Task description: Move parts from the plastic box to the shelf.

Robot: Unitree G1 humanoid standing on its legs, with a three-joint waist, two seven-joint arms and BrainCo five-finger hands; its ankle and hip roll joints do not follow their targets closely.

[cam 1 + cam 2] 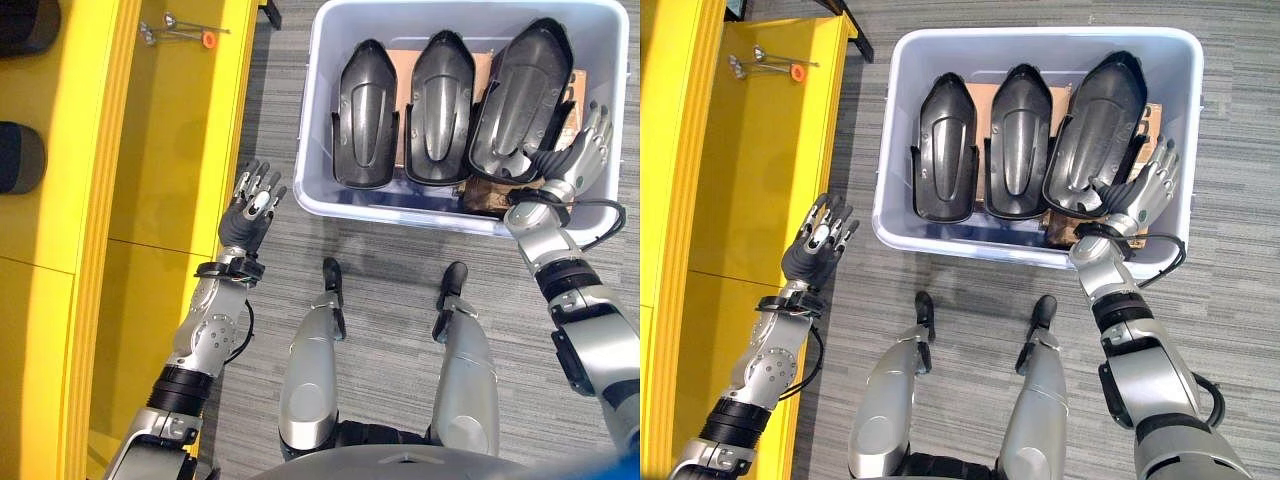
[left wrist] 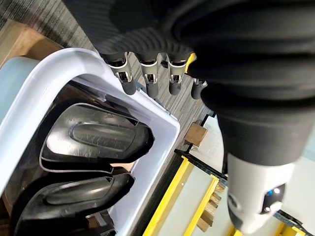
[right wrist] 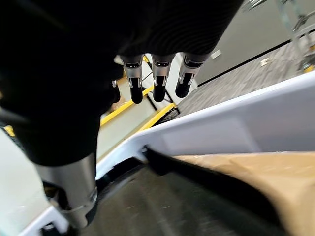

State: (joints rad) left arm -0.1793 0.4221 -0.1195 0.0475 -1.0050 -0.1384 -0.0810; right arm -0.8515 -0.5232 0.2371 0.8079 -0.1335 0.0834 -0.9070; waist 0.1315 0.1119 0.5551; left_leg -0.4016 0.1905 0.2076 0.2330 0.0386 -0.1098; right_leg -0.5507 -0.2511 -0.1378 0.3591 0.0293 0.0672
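- Where the grey striped carpet (image 1: 400,250) lies before the robot, a pale lavender rectangular plastic box (image 1: 330,205) is set, and three glossy black moulded plastic shell parts are held inside it, side by side and leaning on end.
- The left black shell part (image 1: 365,115) and the middle black shell part (image 1: 440,105) are seen close together; the larger right black shell part (image 1: 520,95) is tilted near the box's right end.
- Flat brown cardboard (image 1: 400,65) is seen behind and under the parts.
- The right hand (image 1: 580,155) is held over the box's near right corner, just beside the lower edge of the right shell part, with its fingers spread and straight; nothing is grasped by it. Whether the part is touched cannot be told.
- In the right wrist view, straight dark-tipped fingers (image 3: 158,81) are shown above the box wall and a dark part's edge.
- The left hand (image 1: 255,205) is held over the carpet between the yellow shelf (image 1: 170,180) and the box's near left corner, its fingers relaxed and extended, holding nothing.
- In the left wrist view, its fingers (image 2: 150,78) are shown above the box rim, apart from it.
- On the shelf's far end, a few small silver metal pieces with an orange cap (image 1: 207,38) are laid.
- Two dark rounded objects (image 1: 20,155) are seen at the shelf's far left edge.
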